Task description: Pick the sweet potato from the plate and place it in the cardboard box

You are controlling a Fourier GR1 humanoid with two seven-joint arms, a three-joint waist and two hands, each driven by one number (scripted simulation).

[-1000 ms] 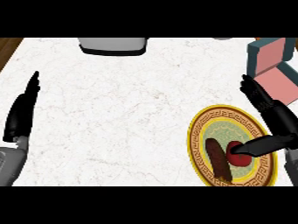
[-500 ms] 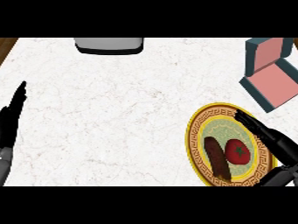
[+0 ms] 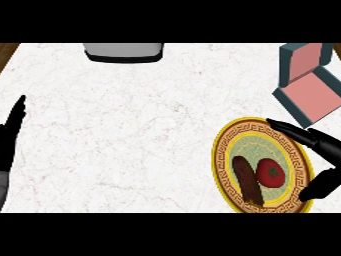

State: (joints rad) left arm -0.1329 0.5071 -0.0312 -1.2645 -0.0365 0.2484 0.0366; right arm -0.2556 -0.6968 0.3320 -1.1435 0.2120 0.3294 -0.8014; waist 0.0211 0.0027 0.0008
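A brown sweet potato (image 3: 247, 181) lies on a yellow patterned plate (image 3: 230, 148) at the lower right, beside a red tomato (image 3: 271, 174). My right hand (image 3: 326, 150) hangs over the plate's right rim, fingers straight and pointing up-left, thumb low near the rim; it holds nothing. The cardboard box (image 3: 313, 85), open with a pink inside and teal walls, sits at the upper right, just beyond the plate. My left hand (image 3: 4, 137) rests open at the left edge, fingers up.
A grey container (image 3: 123, 51) sits at the counter's far edge, centre-left. The white marble counter (image 3: 129, 130) spans the view, with brown floor showing at both upper corners.
My right hand has drawn back from the middle of the plate to its right rim, uncovering the tomato. The left hand has slid lower and further left.
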